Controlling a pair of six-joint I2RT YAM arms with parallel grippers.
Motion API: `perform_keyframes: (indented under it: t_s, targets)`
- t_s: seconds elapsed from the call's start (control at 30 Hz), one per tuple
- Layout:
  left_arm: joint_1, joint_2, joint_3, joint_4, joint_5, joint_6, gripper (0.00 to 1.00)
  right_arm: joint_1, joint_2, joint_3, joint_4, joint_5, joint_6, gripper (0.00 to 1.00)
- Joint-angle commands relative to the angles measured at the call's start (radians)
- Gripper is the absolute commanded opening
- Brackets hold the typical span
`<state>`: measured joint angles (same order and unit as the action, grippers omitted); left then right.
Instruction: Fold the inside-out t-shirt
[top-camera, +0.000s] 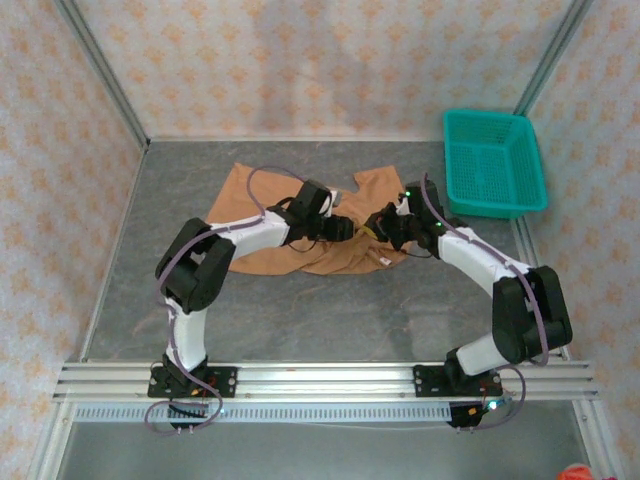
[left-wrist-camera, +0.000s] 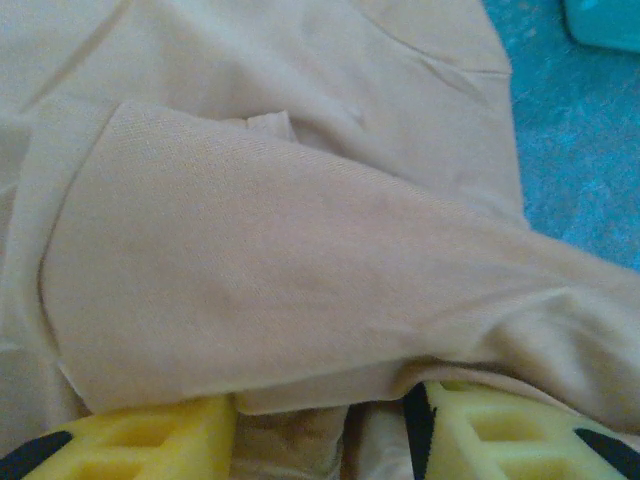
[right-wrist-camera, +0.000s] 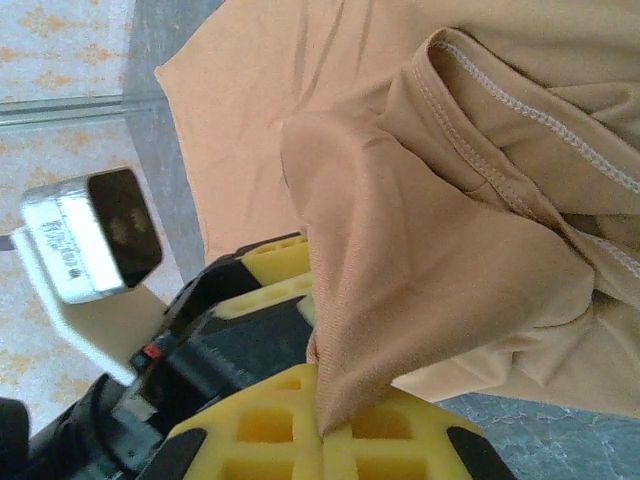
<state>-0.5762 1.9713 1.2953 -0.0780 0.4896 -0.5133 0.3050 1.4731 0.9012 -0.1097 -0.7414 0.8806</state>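
Right gripper (right-wrist-camera: 322, 428) pinches a t-shirt (top-camera: 262, 205) fold lifted near the worktop's (top-camera: 300, 310) middle; left gripper (left-wrist-camera: 320, 425), half-spread, straddles cloth, likely to grasp it.

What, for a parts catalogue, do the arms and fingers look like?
The left arm and right arm have white links, black joints and looping purplish cables. Their fingers are yellow blocks with recessed squares and black patches.
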Motion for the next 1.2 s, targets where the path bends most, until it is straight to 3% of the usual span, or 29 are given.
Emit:
perform_keyframes:
  t_s: [0.0, 0.1, 0.33, 0.53, 0.73, 0.9, 0.93, 1.07, 1.17]
  targets:
    - [-0.004, 0.021, 0.025, -0.024, -0.006, 0.025, 0.35, 0.002, 0.031, 0.042, 0.050, -0.005, 0.020, 0.00]
    - [0.008, 0.020, 0.033, -0.038, -0.006, 0.027, 0.00, -0.002, 0.047, 0.047, 0.065, -0.004, 0.026, 0.00]
    - [0.032, -0.157, 0.097, -0.149, 0.016, 0.036, 0.00, -0.052, 0.119, 0.014, -0.006, 0.112, -0.060, 0.00]
    - [0.040, -0.291, 0.126, -0.205, 0.144, 0.068, 0.00, -0.125, 0.282, 0.075, 0.004, 0.133, -0.082, 0.00]
    - [0.074, -0.375, -0.027, -0.076, 0.178, 0.020, 0.00, -0.127, 0.324, 0.140, -0.034, 0.122, -0.090, 0.00]
    - [0.068, -0.322, -0.108, 0.020, 0.186, -0.046, 0.00, -0.114, 0.253, 0.125, -0.035, 0.073, -0.103, 0.00]
    - [0.058, -0.300, -0.109, 0.021, 0.173, -0.039, 0.06, -0.110, 0.234, 0.116, -0.015, 0.045, -0.091, 0.00]
    - [0.015, -0.227, -0.073, -0.021, 0.102, 0.018, 0.49, -0.101, 0.156, 0.079, 0.052, -0.058, -0.041, 0.00]
    - [0.000, -0.174, -0.039, -0.027, 0.081, 0.035, 0.54, -0.100, 0.087, 0.062, 0.045, -0.079, -0.029, 0.00]
